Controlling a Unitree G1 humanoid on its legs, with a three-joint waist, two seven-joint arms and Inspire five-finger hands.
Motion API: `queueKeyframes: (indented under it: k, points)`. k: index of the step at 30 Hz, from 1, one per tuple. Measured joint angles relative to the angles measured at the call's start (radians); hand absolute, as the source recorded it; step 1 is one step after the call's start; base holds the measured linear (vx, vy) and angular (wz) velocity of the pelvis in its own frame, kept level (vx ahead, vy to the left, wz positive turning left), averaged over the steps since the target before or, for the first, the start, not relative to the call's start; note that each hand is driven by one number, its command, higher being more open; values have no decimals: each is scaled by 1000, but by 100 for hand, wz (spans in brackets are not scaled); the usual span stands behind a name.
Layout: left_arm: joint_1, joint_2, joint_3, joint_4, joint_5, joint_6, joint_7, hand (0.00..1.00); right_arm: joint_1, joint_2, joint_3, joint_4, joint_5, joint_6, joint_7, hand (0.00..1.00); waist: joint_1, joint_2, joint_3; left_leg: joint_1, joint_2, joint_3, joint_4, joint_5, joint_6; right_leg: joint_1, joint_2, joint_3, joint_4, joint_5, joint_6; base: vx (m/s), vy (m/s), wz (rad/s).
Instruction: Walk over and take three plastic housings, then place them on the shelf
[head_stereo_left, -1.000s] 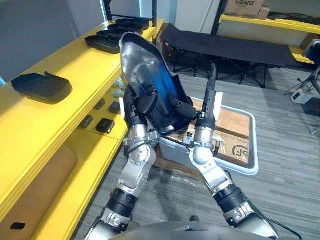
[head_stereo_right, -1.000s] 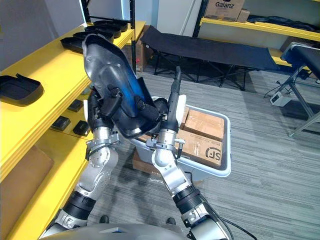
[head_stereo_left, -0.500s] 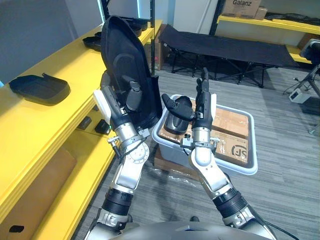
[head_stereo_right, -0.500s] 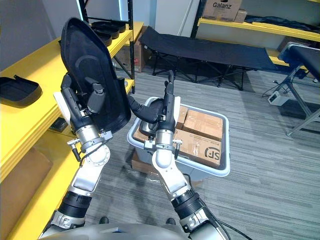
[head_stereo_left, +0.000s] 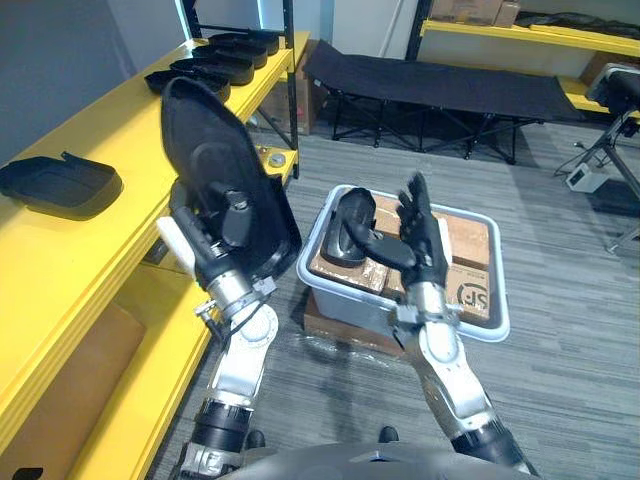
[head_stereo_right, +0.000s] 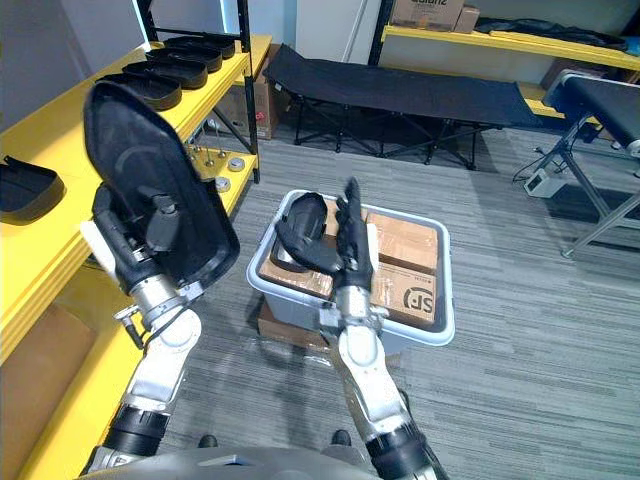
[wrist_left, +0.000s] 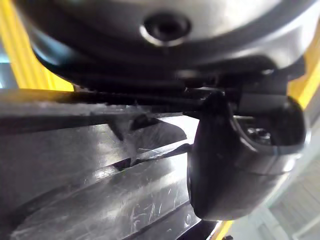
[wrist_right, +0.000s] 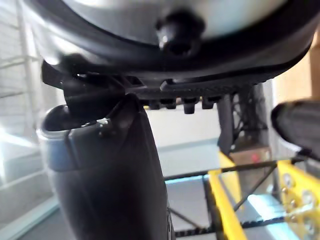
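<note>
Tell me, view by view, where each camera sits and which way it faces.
Left eye view: on the head, looking down at the housing in the left hand, the open right hand, the bin beyond; both arms show.
Right eye view: beside it, same direction; both share housing, bin, shelf.
Left wrist view: on the left wrist, along its thumb pressed on the housing.
Right wrist view: on the right wrist, past its thumb toward the shelf.
</note>
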Motion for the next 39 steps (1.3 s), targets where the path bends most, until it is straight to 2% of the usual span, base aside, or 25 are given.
queueKeyframes:
  k: [4, 8, 13, 15, 18, 20, 24, 27, 33, 35, 37, 38, 39]
  points:
    - [97, 0, 45, -96, -111, -70, -70, 0, 92, -22, -142, 0, 37, -1, 94, 100, -5, 5, 2, -1, 1, 14, 1, -6, 0, -16, 0, 13, 13, -9, 0, -1, -1, -7]
    - [139, 3, 70, -145, -142, -125, -133, 0, 100, -42, -183, 0, 112, -19, 171, 100, -4, 12, 2, -3, 1, 9, 2, -7, 0, -15, -1, 9, 18, -15, 1, -4, -2, 3]
    - [166, 0, 110, -231, -187, -164, -222, 0, 90, -28, -147, 12, 136, -34, 209, 100, 3, 21, 1, -40, 0, -46, 9, -4, 1, -10, -3, -46, 20, -27, 3, -8, -10, 30]
    - [192, -7, 124, -257, -195, -175, -255, 0, 76, -25, -131, 50, 135, -32, 209, 100, 14, 25, 1, -48, -1, -70, 11, -3, 1, 1, -3, -70, 20, -32, 4, 13, -18, 43]
    - [230, -14, 171, -272, -284, -189, -328, 0, 58, -17, -132, 109, 94, -24, 211, 100, 50, 36, 4, -66, -4, -114, 23, -2, 0, 15, -4, -113, 28, -42, 5, 15, -17, 35]
    - [252, -18, 194, -277, -324, -189, -354, 0, 54, -17, -132, 119, 94, -22, 214, 100, 58, 40, 5, -71, -6, -129, 23, -1, 0, 21, -6, -131, 31, -47, 6, 14, -14, 33]
    - [330, -28, 266, -301, -453, -201, -438, 0, 18, -17, -127, 155, 94, -22, 219, 100, 87, 37, 7, -79, -17, -174, 30, -1, 0, 49, -12, -176, 31, -60, 12, 15, -7, 31]
    - [333, -36, 303, -306, -498, -214, -473, 0, -12, -17, -108, 164, 94, -22, 228, 100, 110, 33, 10, -94, -17, -188, 39, -2, 0, 49, -11, -191, 32, -62, 9, -7, -5, 16]
    - [333, -47, 321, -307, -517, -245, -530, 0, -39, -15, -53, 164, 95, -21, 264, 100, 112, 24, 17, -97, -17, -201, 54, -4, 1, 57, -14, -209, 62, -87, 5, -12, -6, 10]
    - [333, -46, 302, -307, -524, -248, -552, 0, -37, -15, -56, 164, 97, -21, 273, 100, 108, 24, 19, -113, -18, -198, 63, -4, 12, 63, -18, -234, 78, -105, 2, -29, -12, 40]
    - [326, -43, 249, -307, -526, -248, -603, 0, -18, -2, -73, 164, 97, -21, 275, 100, 79, 17, 27, -161, -12, -86, 96, 13, 90, 98, -39, -327, 92, -123, 15, -12, -1, 111]
    - [326, -43, 234, -307, -526, -248, -620, 0, -11, -2, -79, 164, 97, -21, 274, 100, 75, 18, 29, -167, -10, -57, 104, 26, 100, 108, -48, -353, 102, -124, 23, 36, 33, 126]
    - [327, -43, 215, -307, -525, -248, -637, 0, -5, -6, -85, 164, 97, -21, 274, 100, 80, 20, 34, -173, -15, -34, 105, 52, 76, 117, -61, -379, 122, -132, 33, 52, 80, 91]
